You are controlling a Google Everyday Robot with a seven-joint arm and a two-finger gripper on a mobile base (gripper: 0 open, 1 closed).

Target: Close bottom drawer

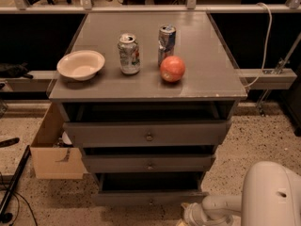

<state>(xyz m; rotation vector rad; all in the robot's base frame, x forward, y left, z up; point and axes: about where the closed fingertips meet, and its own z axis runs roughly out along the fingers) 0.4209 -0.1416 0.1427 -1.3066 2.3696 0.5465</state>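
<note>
My gripper (187, 216) sits at the bottom edge of the frame, right of centre, at the end of my white arm (221, 205), whose bulky housing fills the lower right corner. It lies low beside the right end of the bottom drawer (150, 197); whether it touches the front is hidden, and how far it is spread I cannot make out.

The bottom drawer is at the lower centre, the lowest of three in the grey cabinet (225, 86). It stands pulled out, with a dark strip of its inside showing above the front. Above it come the middle drawer (149, 164) and the upper drawer (148, 134), each also out a little.

To the left, on the speckled floor (244, 145), stands an open cardboard box (51, 149).

On the cabinet top, from the left: a pale bowl (81, 64), a soda can (129, 53), a red-orange apple (172, 68), and behind it a second can (166, 41).
</note>
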